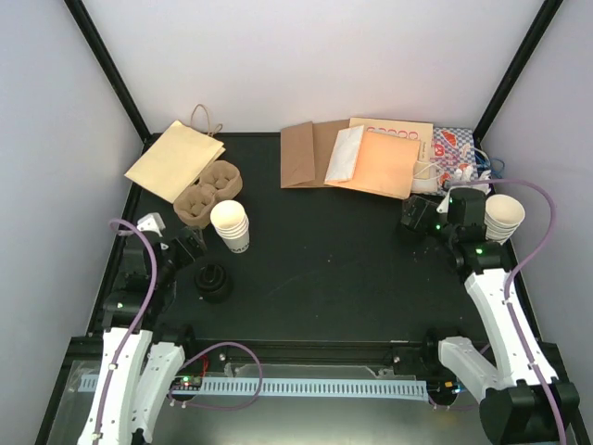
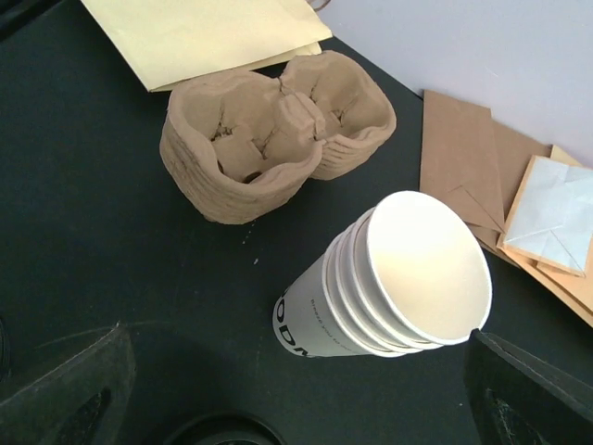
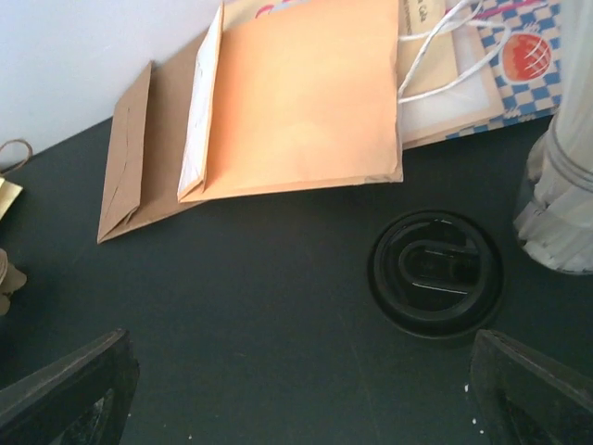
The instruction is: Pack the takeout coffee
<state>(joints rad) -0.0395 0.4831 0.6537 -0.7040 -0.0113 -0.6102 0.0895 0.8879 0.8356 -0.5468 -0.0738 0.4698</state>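
the left gripper (image 2: 296, 408) hangs released, its two dark fingers (image 2: 69, 389) spread to the bottom corners of the left wrist view with nothing between them. just ahead of it, at the centre right of that view, a stack of white cups (image 2: 398, 278) stands lidless on the black table (image 2: 93, 232). beyond the stack, in the upper middle, sits a brown pulp tray (image 2: 269, 130), and past that, at the top edge, a tan paper bag (image 2: 204, 32) lies flat.

the right gripper (image 3: 296, 399) is also spread wide and empty, its fingers (image 3: 533, 389) at the bottom corners of the right wrist view. the takeout coffee is not put together: a black lid (image 3: 435, 272) lies flat on the table at the lower right of that view, apart from any cup, and just beside a clear container of white packets at the right edge. above the lid, an orange flat bag (image 3: 306, 93) overlaps a white bag (image 3: 199, 120) and brown bags (image 3: 139, 158) towards the upper left, and a blue checked bag (image 3: 528, 56) fills the upper right corner.

in the top view, a dark pile of lids (image 1: 213, 281) sits at the lower left, near the left cup stack.
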